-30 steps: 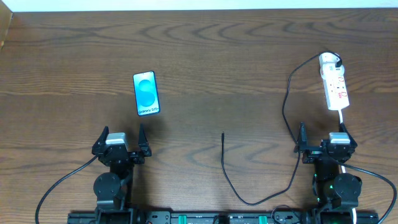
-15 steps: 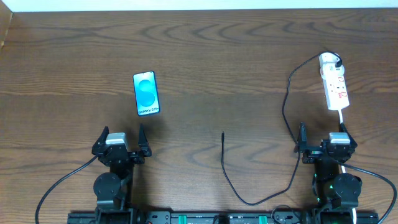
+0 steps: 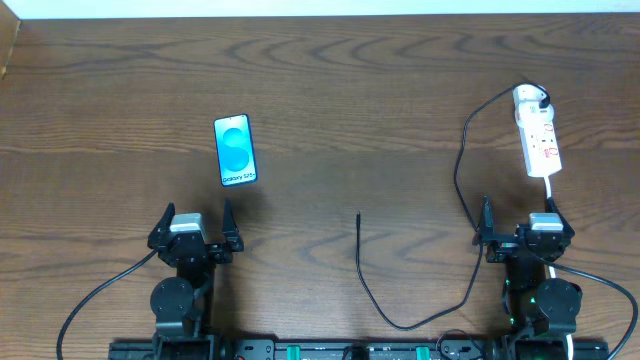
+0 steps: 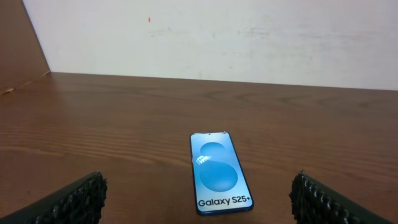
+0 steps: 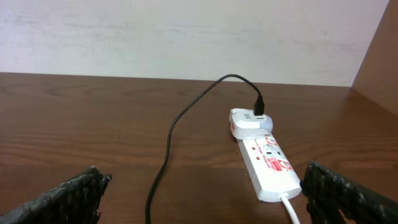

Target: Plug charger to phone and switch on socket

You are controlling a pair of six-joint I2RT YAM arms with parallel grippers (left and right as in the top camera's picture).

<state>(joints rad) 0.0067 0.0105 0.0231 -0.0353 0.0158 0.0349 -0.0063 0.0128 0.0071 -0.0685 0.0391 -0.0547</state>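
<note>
The phone (image 3: 236, 150) lies face up on the table's left half, its blue screen lit; in the left wrist view the phone (image 4: 220, 172) sits just ahead of my jaws. My left gripper (image 3: 196, 222) (image 4: 199, 202) rests open on its near side, holding nothing. The socket (image 3: 538, 138) (image 5: 264, 157) lies at the far right with the white adapter (image 5: 250, 122) plugged in its far end. The charger (image 3: 462, 180) (image 5: 168, 146) runs from there in a loop to its plug tip (image 3: 359, 216) at mid-table. My right gripper (image 3: 520, 222) (image 5: 205, 199) is open and empty near the socket.
A white cord (image 5: 291, 208) leaves the socket's near end toward my right arm. A pale wall (image 4: 217, 34) bounds the table's far edge, with a wooden side panel (image 4: 22, 46) at the far left. The arms' thicker black cables (image 3: 95, 300) trail at the front.
</note>
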